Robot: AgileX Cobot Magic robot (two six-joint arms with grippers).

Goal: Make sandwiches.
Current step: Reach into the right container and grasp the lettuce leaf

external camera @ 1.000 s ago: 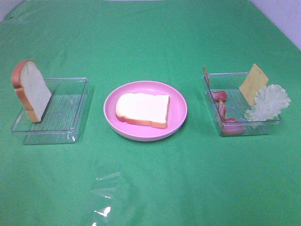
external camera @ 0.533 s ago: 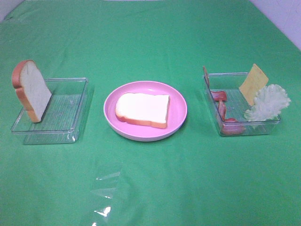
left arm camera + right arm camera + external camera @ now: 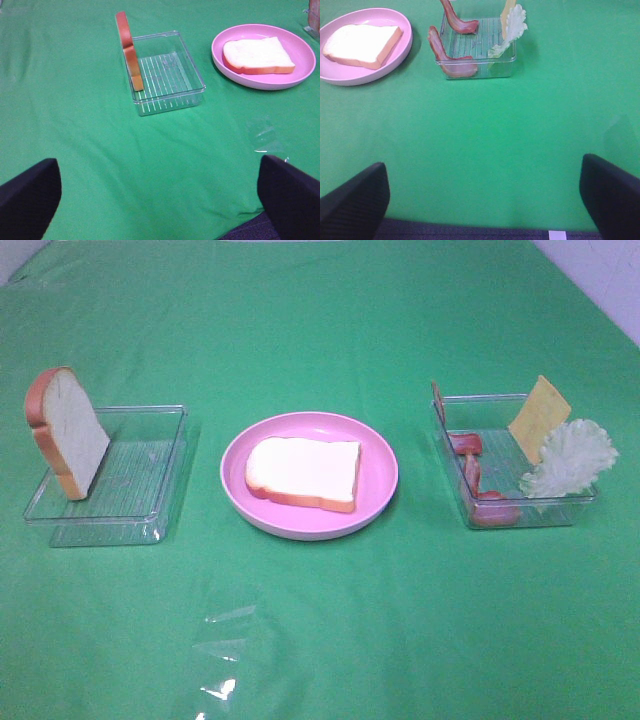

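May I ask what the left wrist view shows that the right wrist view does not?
Only the left wrist: the upright bread slice in its clear tray, and the open left gripper. Only the right wrist, plainly: the bacon strips, cheese and lettuce in the second tray, and the open right gripper. Both: the pink plate with a flat bread slice, on green cloth.
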